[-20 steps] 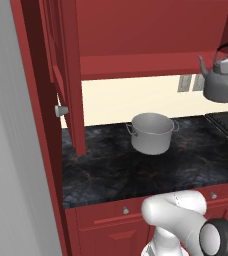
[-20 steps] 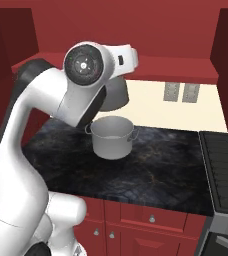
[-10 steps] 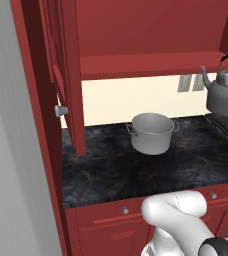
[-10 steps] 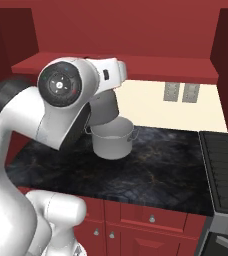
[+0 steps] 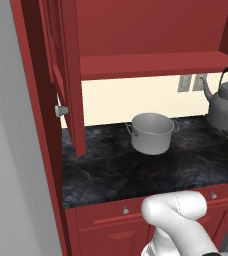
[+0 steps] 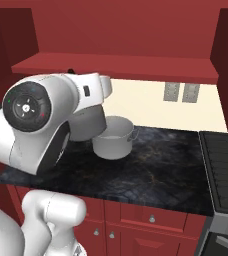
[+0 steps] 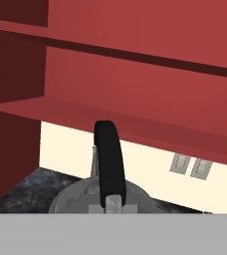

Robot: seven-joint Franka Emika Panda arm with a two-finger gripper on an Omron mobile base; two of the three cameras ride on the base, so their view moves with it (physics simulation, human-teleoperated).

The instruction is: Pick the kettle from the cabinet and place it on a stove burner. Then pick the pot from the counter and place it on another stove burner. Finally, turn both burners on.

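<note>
- The kettle [image 5: 227,102] hangs in the air at the right edge of the left base view, clear of the cabinet [image 5: 151,62] shelf and in front of the pot, well short of the right end of the counter [image 5: 151,165].
- In the hand view its black arched handle [image 7: 109,164] runs up from the bottom centre, straight along the gripper [image 7: 112,203] axis. The jaws look pinched on that handle, though the fingertips are mostly hidden behind it.
- The relation that matters: the stove burners [image 6: 225,170] lie to the right of the kettle, past the counter's right edge, so the carry should go rightward and then down.
- The spout points left; the body's width crosses the travel line.
- The pot stands on the counter behind the kettle and to its right in the right base view, close to the rightward path.
- Open room: the shelf underside sits above the handle, the wall outlets [image 6: 181,92] lie behind, and the counter is just below. My judgement is that a level move right keeps clear of all 3.
- Step in hand: 1st placement, kettle not yet on a burner.
</note>
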